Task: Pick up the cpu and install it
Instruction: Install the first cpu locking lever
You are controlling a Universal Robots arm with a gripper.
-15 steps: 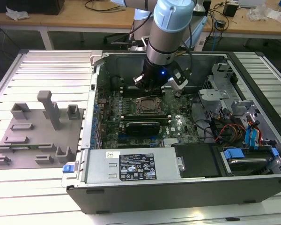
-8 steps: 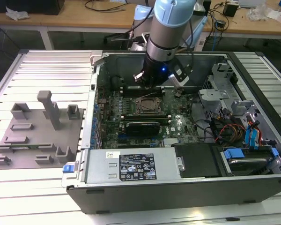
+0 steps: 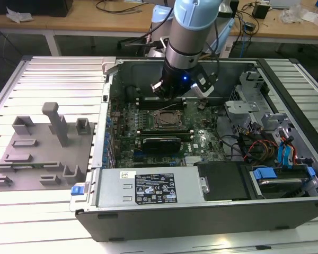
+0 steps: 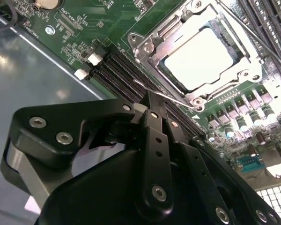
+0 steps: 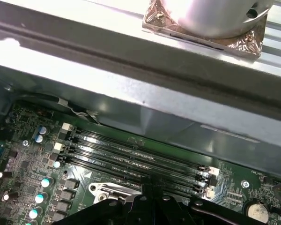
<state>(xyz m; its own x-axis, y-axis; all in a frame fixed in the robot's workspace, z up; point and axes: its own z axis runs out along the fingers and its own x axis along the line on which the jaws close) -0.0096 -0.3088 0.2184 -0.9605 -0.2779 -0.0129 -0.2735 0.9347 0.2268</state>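
Note:
The cpu [image 4: 199, 58] lies flat in the motherboard socket [image 4: 150, 35], its shiny white top showing inside the open metal frame. In the second wrist view my gripper [image 4: 151, 97] is shut, its black fingers [image 4: 152, 140] drawn together to a tip just beside the socket's edge. The thin wire latch lever [image 4: 173, 98] runs right past that tip; I cannot tell whether they touch. Seen from the exterior view, the gripper [image 3: 172, 95] hangs low inside the computer case over the far edge of the socket [image 3: 167, 119]. Nothing is held.
Memory slots [image 5: 136, 159] run along the socket by the case wall [image 5: 145, 108]. Grey fixture blocks [image 3: 42, 148] stand on the slatted table at the exterior view's left. A power supply [image 3: 148, 188] sits at the case front, with drive cages and cables [image 3: 265, 143] on the right.

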